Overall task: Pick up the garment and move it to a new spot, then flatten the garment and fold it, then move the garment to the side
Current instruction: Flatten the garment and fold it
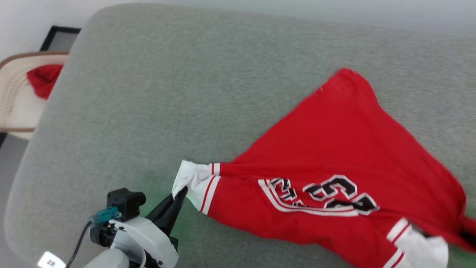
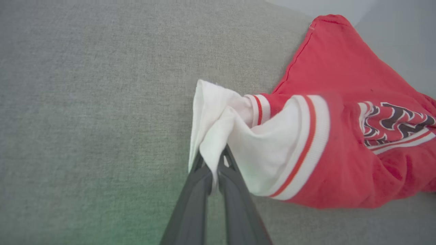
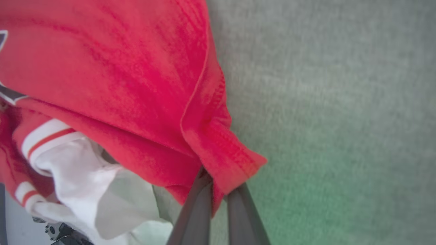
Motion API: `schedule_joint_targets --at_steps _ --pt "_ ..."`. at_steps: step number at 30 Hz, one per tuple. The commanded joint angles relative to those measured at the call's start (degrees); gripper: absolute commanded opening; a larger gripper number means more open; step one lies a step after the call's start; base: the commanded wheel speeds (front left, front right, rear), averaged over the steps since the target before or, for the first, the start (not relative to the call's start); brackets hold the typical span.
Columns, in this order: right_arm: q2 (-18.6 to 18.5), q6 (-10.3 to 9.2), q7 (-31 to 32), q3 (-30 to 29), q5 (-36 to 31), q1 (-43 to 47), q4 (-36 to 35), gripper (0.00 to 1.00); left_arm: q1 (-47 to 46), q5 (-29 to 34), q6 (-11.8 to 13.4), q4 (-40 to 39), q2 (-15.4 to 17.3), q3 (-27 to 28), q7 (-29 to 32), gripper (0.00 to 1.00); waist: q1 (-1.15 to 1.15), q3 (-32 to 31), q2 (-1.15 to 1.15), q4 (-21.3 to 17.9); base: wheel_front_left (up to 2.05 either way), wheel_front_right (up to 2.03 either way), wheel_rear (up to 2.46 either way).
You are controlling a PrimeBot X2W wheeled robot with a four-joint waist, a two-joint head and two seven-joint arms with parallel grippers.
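Grey fabric surface [image 1: 148,93]. My left gripper [image 1: 181,193] pinches the white sleeve [image 2: 218,112] of the garment [image 1: 334,149]; right gripper [image 3: 218,185] clamps its red hem [image 3: 231,153]. I'd spread both evenly, cloth taut.

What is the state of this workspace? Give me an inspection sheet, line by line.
Surface: grey fabric cushion, green glow near the grippers.
Job's things: red jersey, rumpled and unfolded, on the cushion's right part.
Clutter: small red cloth in the basket, off the cushion.
Grippers: left gripper shut on the jersey's white sleeve; right gripper shut on its red hem.
Cables: dark cable at the left wrist, apart from the jersey.
Surroundings: pale basket at left, dark frame behind it, pale wall.
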Motion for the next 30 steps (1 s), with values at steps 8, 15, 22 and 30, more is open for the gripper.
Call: schedule_joint_targets --at_steps 8,15,22,30 --pt "6.5 -0.08 -1.5 -3.2 -2.6 8.8 -3.3 0.0 1.3 -0.6 1.0 -2.2 1.6 0.5 0.7 0.0 0.0 -0.9 0.0 -3.5 0.0 0.0 0.0" --pt "9.0 -0.08 -3.6 -2.5 -4.4 7.9 -3.2 1.0 1.8 -1.1 1.5 -2.9 2.2 0.5 0.9 0.0 0.0 -1.5 0.0 -4.3 0.0 0.0 0.0" --pt "8.5 -0.07 -4.3 -3.4 -5.4 7.4 -8.1 1.0 2.4 -1.2 1.9 -3.3 2.4 0.3 1.0 0.0 0.0 -2.5 0.0 -3.9 0.0 0.0 0.0" --pt "7.0 -0.06 -5.4 -2.1 -7.2 2.5 -16.9 1.0 2.8 -1.0 2.4 -3.9 2.1 -0.1 1.0 0.0 0.0 -3.4 0.0 -2.8 0.0 0.0 0.0"
